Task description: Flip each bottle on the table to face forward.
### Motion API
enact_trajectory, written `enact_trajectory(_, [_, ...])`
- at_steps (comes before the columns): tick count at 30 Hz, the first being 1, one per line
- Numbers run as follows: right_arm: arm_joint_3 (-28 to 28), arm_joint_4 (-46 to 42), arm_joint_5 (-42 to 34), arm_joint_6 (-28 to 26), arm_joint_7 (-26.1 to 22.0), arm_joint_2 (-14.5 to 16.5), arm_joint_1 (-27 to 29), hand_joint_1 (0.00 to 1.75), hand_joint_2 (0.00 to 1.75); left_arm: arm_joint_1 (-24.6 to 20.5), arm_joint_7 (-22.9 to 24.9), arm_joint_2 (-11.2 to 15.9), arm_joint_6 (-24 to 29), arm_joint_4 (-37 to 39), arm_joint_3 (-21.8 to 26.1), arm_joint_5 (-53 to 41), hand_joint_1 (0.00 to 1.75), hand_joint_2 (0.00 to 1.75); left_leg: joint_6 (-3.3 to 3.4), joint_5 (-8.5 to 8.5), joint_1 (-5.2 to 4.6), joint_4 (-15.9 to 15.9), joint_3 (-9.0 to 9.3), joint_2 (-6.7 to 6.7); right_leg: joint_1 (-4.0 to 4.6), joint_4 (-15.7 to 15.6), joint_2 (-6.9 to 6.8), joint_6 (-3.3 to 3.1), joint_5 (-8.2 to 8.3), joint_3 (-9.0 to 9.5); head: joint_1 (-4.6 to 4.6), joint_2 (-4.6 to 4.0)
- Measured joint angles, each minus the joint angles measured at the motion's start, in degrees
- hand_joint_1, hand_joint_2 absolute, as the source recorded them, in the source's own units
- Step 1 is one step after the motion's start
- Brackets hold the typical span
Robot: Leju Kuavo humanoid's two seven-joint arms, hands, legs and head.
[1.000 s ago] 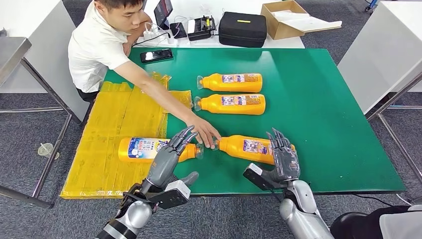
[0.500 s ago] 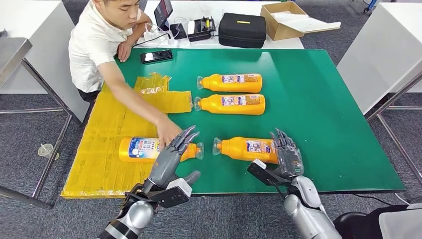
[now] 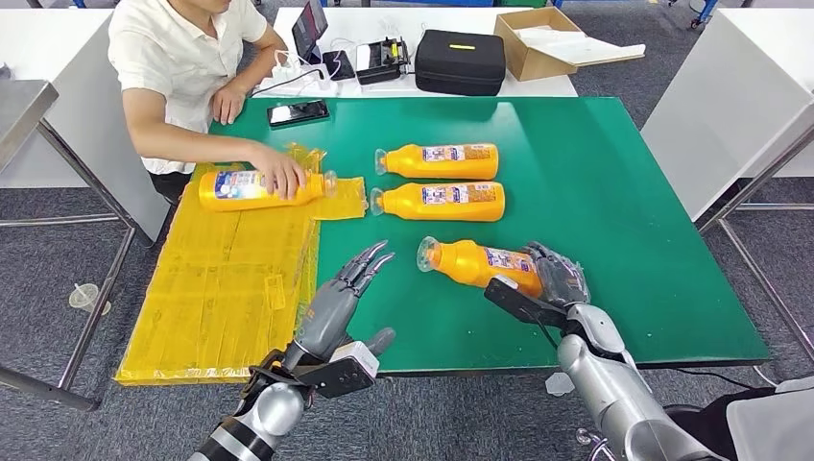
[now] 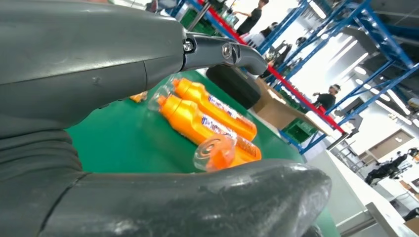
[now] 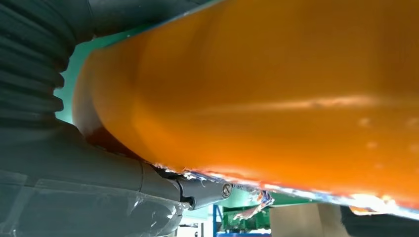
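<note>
Orange bottles, two [image 3: 437, 154] [image 3: 439, 201]: lying mid-table, labels up, apparently done.
Near bottle [image 3: 477, 264]: gripped at its base by right hand [image 3: 555, 279], lifted askew, turning unfinished.
Left hand [image 3: 338, 301]: fingers spread, holding nothing.
Fourth bottle [image 3: 251, 187]: under a person's hand [image 3: 279, 176] on yellow sheet [image 3: 226, 288].

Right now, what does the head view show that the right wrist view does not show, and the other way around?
Only the head view shows the person's hand resting on a bottle on the yellow sheet, and the left hand with fingers apart, holding nothing.

Only the right wrist view shows the underside of the near bottle lying against the right hand.

Both show the right hand holding that bottle.
</note>
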Motion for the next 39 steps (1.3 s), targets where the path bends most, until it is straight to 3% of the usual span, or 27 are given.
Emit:
enact_trajectory(7, [1.8,2.9,-3.0,2.3,-2.8,-1.2,-2.4,1.75,1.75,-1.5,-0.5,-0.2,-0.4,1.0,-0.8,1.8,0.00,0.00,0.09,0.04,0.00,0.0,0.18,-0.01,0.00,0.0,0.00,0.09,0.08,0.36,0.01,0.00])
enact_trajectory(15, [2.0,3.0,-11.5,3.4,-12.5,-1.3,-1.4,1.75,1.75,-1.9,-2.0,-0.7,-0.6,1.7,-1.7,3.7,0.00,0.00,0.02,-0.04,0.00,0.0,0.21,0.06,0.05,0.0,0.14,0.09,0.11,0.73,0.01,0.00])
enact_trajectory(28, [1.7,-2.3,-18.1,3.9,-16.8,0.3,2.5,1.75,1.75,-0.9,-5.6,-1.9,4.6,0.8,-1.7,5.2,0.00,0.00,0.00,-0.04,0.07,0.0,0.10,0.04,0.09,0.0,0.12,0.07,0.09,0.67,0.01,0.00])
enact_trajectory(31, [1.7,-4.8,-20.8,4.3,-17.5,0.9,4.2,1.75,1.75,0.6,-7.4,-3.1,6.1,-0.2,-0.8,12.4,0.00,0.00,0.01,-0.04,0.07,0.0,0.02,0.01,0.09,0.0,0.11,0.08,0.07,0.65,0.00,0.00])
enact_trajectory(35, [1.7,-12.1,-25.6,2.4,-16.5,2.9,8.7,1.75,1.75,3.1,-7.6,-5.9,9.1,-0.9,1.1,29.9,0.00,0.00,0.01,-0.03,0.07,0.0,-0.30,-0.06,0.09,0.0,0.08,0.09,0.06,0.39,0.00,0.00])
enact_trajectory(39, [2.3,-17.2,-27.0,0.9,-16.1,4.9,12.1,1.75,1.75,4.0,-7.6,-7.2,10.1,-0.9,1.8,35.5,0.00,0.00,0.01,0.02,0.09,0.0,-0.60,-0.09,0.10,0.0,0.01,0.09,0.07,0.10,-0.02,0.00])
